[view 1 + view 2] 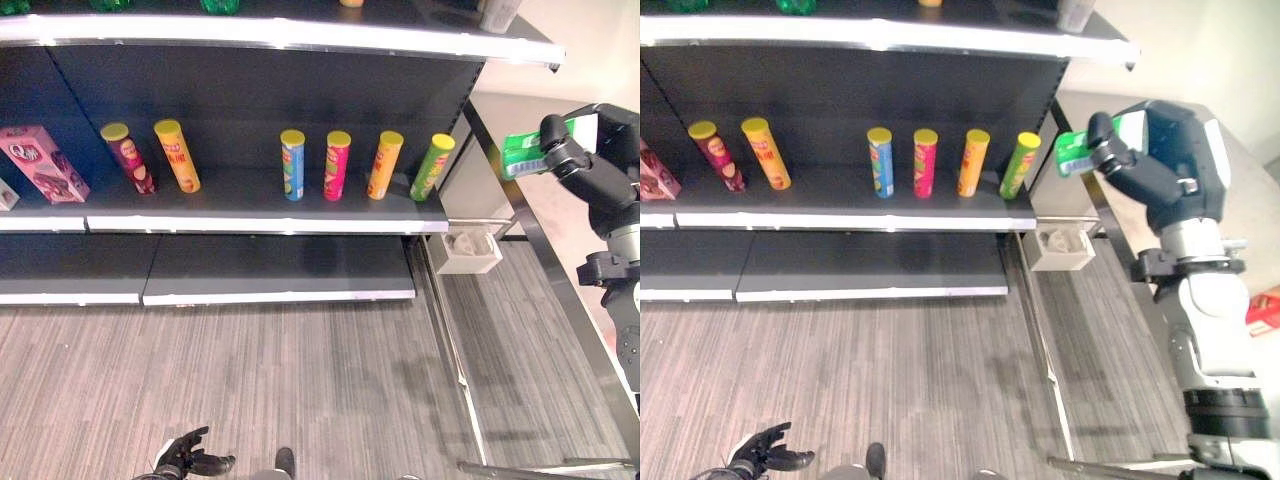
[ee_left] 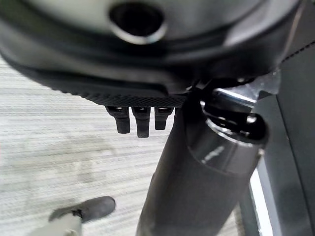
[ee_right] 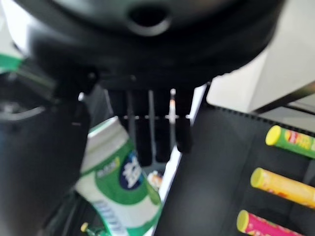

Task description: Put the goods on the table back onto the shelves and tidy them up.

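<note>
The green and white bottle (image 3: 120, 182) is in the right hand (image 1: 565, 150), up at about 2 o'clock in the left eye view, just past the end of the shelves (image 1: 260, 215). The dark fingers (image 3: 157, 132) and thumb are curled round it and hold it tight. It is not on a shelf yet, so I think this step is about half done: the bottle is picked up and must now be set down. Six tall cans already stand in a row on the middle shelf: a dark red can (image 1: 128, 157) and an orange can (image 1: 177, 155) at about 10 o'clock, then a blue can (image 1: 292, 165), a pink can (image 1: 337, 166), a second orange can (image 1: 384, 165) and a green can (image 1: 432, 167) near 1 o'clock. They all stand upright. A pink box (image 1: 42, 163) sits at 9 o'clock. The cans are round tubes with yellow lids and look smooth and shiny. The bottle looks like smooth plastic. The shelves are flat, dark metal with white edges. The left hand (image 1: 187, 458) hangs low at 7 o'clock over the grey striped floor (image 1: 300, 380), with its fingers spread loose and holding nothing.
</note>
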Tool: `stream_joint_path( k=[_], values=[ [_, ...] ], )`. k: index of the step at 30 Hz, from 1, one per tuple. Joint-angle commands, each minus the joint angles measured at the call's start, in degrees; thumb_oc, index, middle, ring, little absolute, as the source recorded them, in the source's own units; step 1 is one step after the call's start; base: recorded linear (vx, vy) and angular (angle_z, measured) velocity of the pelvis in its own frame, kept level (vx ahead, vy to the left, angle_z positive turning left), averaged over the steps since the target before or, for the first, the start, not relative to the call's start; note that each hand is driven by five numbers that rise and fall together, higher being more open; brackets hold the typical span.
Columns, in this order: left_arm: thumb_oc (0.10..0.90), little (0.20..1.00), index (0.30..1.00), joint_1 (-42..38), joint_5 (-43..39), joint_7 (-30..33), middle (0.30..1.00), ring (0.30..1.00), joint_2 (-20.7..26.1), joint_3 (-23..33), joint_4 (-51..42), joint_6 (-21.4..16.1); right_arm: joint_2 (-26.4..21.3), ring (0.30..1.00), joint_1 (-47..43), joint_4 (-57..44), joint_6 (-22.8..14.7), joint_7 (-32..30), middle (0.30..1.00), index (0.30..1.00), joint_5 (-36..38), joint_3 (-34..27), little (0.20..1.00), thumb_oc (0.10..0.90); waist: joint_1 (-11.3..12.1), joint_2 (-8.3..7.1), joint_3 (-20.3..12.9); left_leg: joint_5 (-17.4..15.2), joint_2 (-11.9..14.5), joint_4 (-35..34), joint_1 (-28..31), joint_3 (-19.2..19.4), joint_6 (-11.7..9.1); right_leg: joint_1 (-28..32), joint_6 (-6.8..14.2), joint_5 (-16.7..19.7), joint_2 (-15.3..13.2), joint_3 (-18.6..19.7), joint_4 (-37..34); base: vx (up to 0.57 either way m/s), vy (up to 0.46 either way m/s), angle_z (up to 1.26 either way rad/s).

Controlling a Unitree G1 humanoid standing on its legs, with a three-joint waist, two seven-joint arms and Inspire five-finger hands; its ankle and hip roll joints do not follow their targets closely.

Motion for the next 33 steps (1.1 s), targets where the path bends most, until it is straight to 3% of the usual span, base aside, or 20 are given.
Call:
stream_joint_path(
  k=[1, 6, 8, 11, 13, 14, 16, 17, 18, 19, 20, 22, 23, 24, 26, 29, 33],
  values=[
    [0.8, 0.9, 0.9, 1.21, 0.71, -1.49, 0.9, 0.9, 1.99, -0.59, -2.27, -1.49, -5.81, 0.3, -9.48, -0.94, -5.73, -2.39, 0.3, 0.3, 1.91, -3.7, 0.3, 0.4, 1.06, -3.67, -3.01, -1.75, -0.68, -0.57, -1.54, -1.76, -6.89, 0.79, 0.49, 5.76, 3.19, -2.28, -11.97, 0.17, -0.006, 0.09],
    [0.8, 0.9, 0.9, 0.87, 0.78, -1.56, 0.9, 0.9, 1.12, -0.3, -1.88, -1.39, -6.39, 0.3, -10.85, -1.96, -6.66, -2.16, 0.3, 0.3, 5.06, -3.36, 0.3, 0.4, 0.37, -5.15, -2.57, -3.16, -1.82, -0.47, -0.16, -3.77, -6.97, 0.1, 0.77, 8.59, 6.35, -1.73, -17.72, 0.14, -0.01, 0.29],
    [0.8, 0.9, 0.9, 1.25, 0.82, -1.24, 0.9, 0.9, 0.6, 0.08, -1.32, -1.49, -7.9, 0.3, -13.47, -1.69, -7.28, -2.51, 0.3, 0.3, 6.2, -2.56, 0.3, 0.4, 1.06, -6.45, -4.39, -4.35, -2.08, -0.39, 0.66, -3.97, -7.4, 3.73, 0.24, 8.74, 7.51, -1.34, -21.75, 0.21, -0.093, 0.36],
    [0.8, 0.9, 0.9, 1.67, -0.18, -0.95, 0.9, 0.9, 0.21, 0.42, -1.38, -1.42, -9.7, 0.3, -15.23, -0.47, -7.4, -2.71, 0.3, 0.3, 5.85, -0.65, 0.3, 0.4, 1.32, -6.89, -5.64, -5.38, -1.34, 0.56, 1.05, -3.94, -8.03, 5.31, -0.09, 8.39, 8.2, -1.54, -22.81, 0.2, -0.115, 0.19],
    [0.8, 0.9, 0.9, 2.0, -0.59, -0.73, 0.9, 0.9, 0.35, 0.21, -1.98, -1.32, -11.04, 0.3, -17.73, 0.53, -7.43, -3.13, 0.3, 0.3, 5.56, 1.19, 0.3, 0.4, 1.43, -7.2, -5.84, -7.81, -0.54, 5.49, -0.18, -4.61, -8.69, 6.47, -0.6, 7.58, 8.54, -2.08, -22.93, 0.2, -0.157, 0.13],
    [0.8, 0.9, 0.9, 1.9, -1.04, -0.53, 0.9, 0.9, 0.63, -0.11, -2.68, -1.42, -12.15, 0.3, -19.33, 0.88, -7.2, -3.15, 0.3, 0.3, 4.84, 2.98, 0.3, 0.4, 2.14, -7.62, -5.72, -9.85, 0.42, 11.51, -1.67, -4.28, -10.48, 8.31, -1.55, 6.13, 8.95, -2.36, -23.07, 0.14, -0.127, 0.03],
    [0.8, 0.9, 0.9, 1.46, -2.24, -0.16, 0.9, 0.9, 0.73, -0.21, -3.56, -1.48, -13.46, 0.3, -22.17, 0.7, -7.14, -3.17, 0.3, 0.3, 4.84, 4.91, 0.3, 0.4, 2.81, -8.41, -4.65, -9.27, 0.46, 19.92, -6.04, -4.44, -12.0, 9.62, -2.55, 5.41, 8.12, -3.38, -23.15, 0.07, -0.1, 0.18],
    [0.8, 0.9, 0.9, 1.4, -2.28, -0.15, 0.9, 0.9, 0.66, -0.16, -3.59, -1.45, -13.53, 0.3, -22.54, 0.84, -7.15, -3.18, 0.3, 0.3, 4.86, 5.17, 0.3, 0.4, 2.63, -8.28, -4.58, -9.58, 0.57, 20.81, -6.58, -4.59, -12.05, 9.56, -2.62, 5.41, 8.19, -3.51, -23.14, -0.02, -0.051, 0.27],
    [0.8, 0.9, 0.9, 0.84, -2.68, 0.04, 0.9, 0.9, 0.82, -0.23, -3.7, -1.58, -14.11, 0.3, -24.45, 1.17, -7.11, -3.08, 0.3, 0.3, 5.03, 6.78, 0.3, 0.4, 3.12, -8.33, -3.83, -8.29, 1.3, 25.71, -9.24, -4.72, -12.9, 10.09, -3.16, 4.98, 8.25, -4.22, -23.19, -0.01, -0.049, 0.41],
    [0.8, 0.9, 0.9, 1.05, -3.39, 0.14, 0.9, 0.9, 1.14, -0.35, -4.36, -1.57, -15.02, 0.3, -26.7, 1.87, -7.07, -2.87, 0.3, 0.3, 6.16, 8.37, 0.3, 0.4, 3.47, -8.85, -3.47, -6.7, 3.56, 27.26, -11.74, -3.12, -12.98, 10.82, -3.29, 4.09, 7.95, -5.48, -23.58, 0.0, -0.048, 0.41],
    [0.8, 0.9, 0.9, 1.08, -3.42, 0.13, 0.9, 0.9, 1.04, -0.27, -4.41, -1.53, -15.09, 0.3, -27.18, 2.11, -7.12, -2.83, 0.3, 0.3, 6.25, 8.8, 0.3, 0.4, 3.36, -8.73, -3.52, -6.74, 3.62, 27.4, -11.88, -3.14, -13.01, 10.75, -3.33, 4.08, 8.0, -5.49, -23.57, 0.05, -0.009, 0.36],
    [0.8, 0.9, 0.9, 1.2, -3.18, -0.22, 0.9, 0.9, 0.8, -0.44, -4.08, -1.2, -16.21, 0.3, -30.2, 3.29, -7.01, -2.68, 0.3, 0.3, 7.28, 11.31, 0.3, 0.4, 3.83, -8.51, -3.76, -6.7, 6.66, 21.3, -11.34, -1.55, -12.82, 11.55, -2.53, 3.35, 7.92, -5.79, -23.76, 0.1, 0.079, 0.17],
    [0.8, 0.9, 0.9, 1.2, -2.77, -0.2, 0.9, 0.9, 0.96, -0.62, -3.63, -1.16, -16.54, 0.3, -31.45, 3.72, -6.97, -2.53, 0.3, 0.3, 7.29, 12.51, 0.3, 0.4, 4.01, -8.27, -4.22, -4.29, 7.6, 15.42, -10.64, -2.29, -12.93, 11.6, -2.13, 3.09, 7.93, -5.39, -23.76, 0.16, 0.21, 0.12],
    [0.8, 0.9, 0.9, 1.25, -2.89, 0.2, 0.9, 0.9, 1.5, -0.99, -3.05, -1.25, -16.82, 0.3, -33.23, 4.53, -6.8, -2.33, 0.3, 0.3, 7.71, 14.12, 0.3, 0.4, 4.67, -7.31, -4.85, 0.43, 8.75, 6.74, -10.71, -5.61, -13.3, 11.7, -2.11, 2.1, 8.4, -4.36, -23.76, 0.15, 0.237, 0.05],
    [0.8, 0.9, 0.9, 0.93, -2.93, 0.66, 0.9, 0.9, 1.61, -1.46, -2.11, -1.4, -17.56, 0.3, -35.26, 6.85, -6.49, -1.88, 0.3, 0.3, 8.03, 16.63, 0.3, 0.4, 4.6, -6.32, -5.75, 2.93, 9.28, 0.21, -9.61, -7.81, -14.16, 12.32, -2.15, 1.0, 8.53, -3.65, -23.76, 0.13, 0.179, -0.11],
    [0.8, 0.9, 0.9, 1.39, -2.18, 0.63, 0.9, 0.9, 1.25, -2.01, -1.39, -1.57, -17.46, 0.3, -36.64, 7.8, -5.89, -1.96, 0.3, 0.3, 7.22, 18.51, 0.3, 0.4, 4.16, -5.7, -7.59, 2.68, 7.32, -0.57, -8.26, -9.11, -13.56, 12.87, -1.76, 1.6, 7.22, -3.26, -23.71, 0.17, 0.215, -0.22],
    [0.8, 0.9, 0.9, 1.83, -0.57, 0.39, 0.9, 0.9, 1.74, -2.46, -0.21, -1.7, -16.98, 0.3, -38.16, 9.3, -5.21, -2.19, 0.3, 0.3, 6.17, 20.43, 0.3, 0.4, 4.59, -5.72, -8.14, 1.69, 5.51, -0.57, -6.59, -7.6, -12.74, 13.15, -0.88, 2.58, 5.36, -2.22, -23.24, 0.08, 0.153, -0.18]
  ],
)
